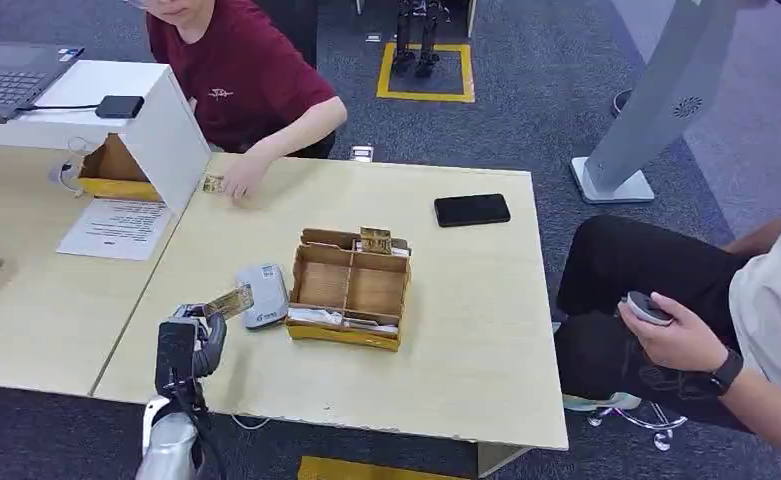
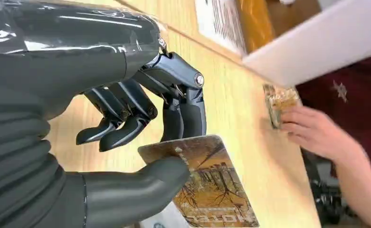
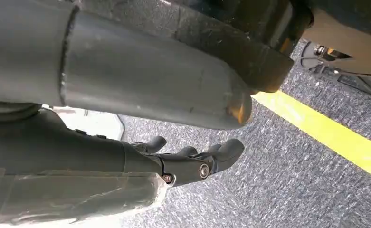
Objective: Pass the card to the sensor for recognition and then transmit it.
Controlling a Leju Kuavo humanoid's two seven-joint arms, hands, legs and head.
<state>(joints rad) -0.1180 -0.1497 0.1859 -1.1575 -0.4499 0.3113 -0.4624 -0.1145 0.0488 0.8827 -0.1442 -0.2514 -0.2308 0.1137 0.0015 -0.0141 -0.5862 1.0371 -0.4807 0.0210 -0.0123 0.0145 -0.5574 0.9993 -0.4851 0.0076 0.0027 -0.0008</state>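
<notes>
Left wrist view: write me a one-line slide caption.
The robot's left hand pinches a hotel card above the wooden table, while a person's hand rests on another card.

Left hand: my left hand [image 2: 140, 118] has glossy dark plastic fingers and a matt grey thumb.
Card: glossy autumn-print card [image 2: 207, 185], smooth.
Table: pale wood-look table [image 1: 466, 330], smooth, matt.
Box: brown cardboard divided box [image 1: 351, 290], matt.
Floor: grey carpet floor [image 3: 288, 190], rough weave.

Wooden table [image 1: 466, 330] with sensor [image 1: 263, 295], box [image 1: 350, 290], phone [image 1: 472, 210]
</notes>
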